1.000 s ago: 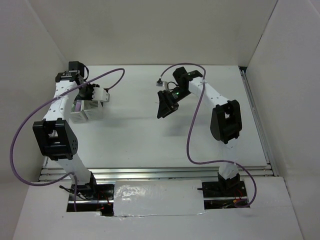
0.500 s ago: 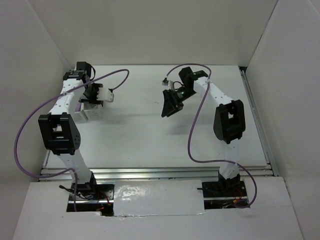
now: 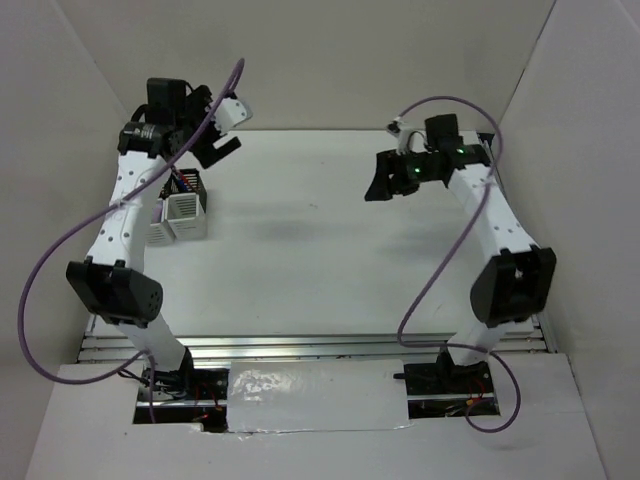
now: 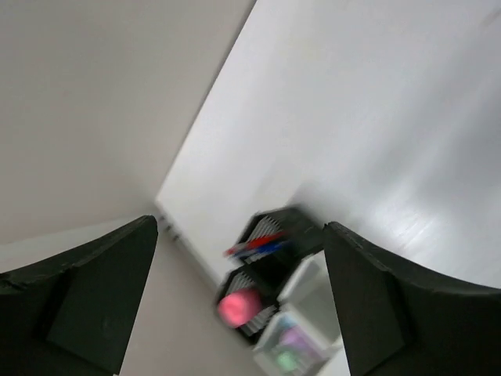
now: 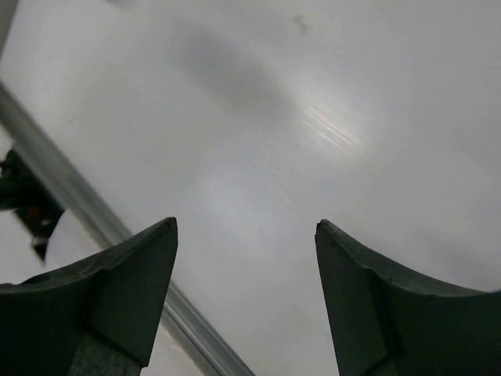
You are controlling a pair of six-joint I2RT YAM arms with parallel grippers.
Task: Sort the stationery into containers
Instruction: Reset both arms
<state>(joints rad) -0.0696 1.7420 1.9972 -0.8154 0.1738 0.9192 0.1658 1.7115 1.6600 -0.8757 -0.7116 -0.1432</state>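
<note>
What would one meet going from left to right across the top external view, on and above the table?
Containers → right gripper, fingers open. The left gripper overlaps the containers, so it is left out.

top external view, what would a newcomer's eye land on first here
Two white arms held high above the table: the left arm at the back-left corner, the right arm on the right, both with jaws wide open and empty. Below the left one sits the cluster of bins. The left wrist view shows red and blue pens in one bin and something pink in the next.
</note>
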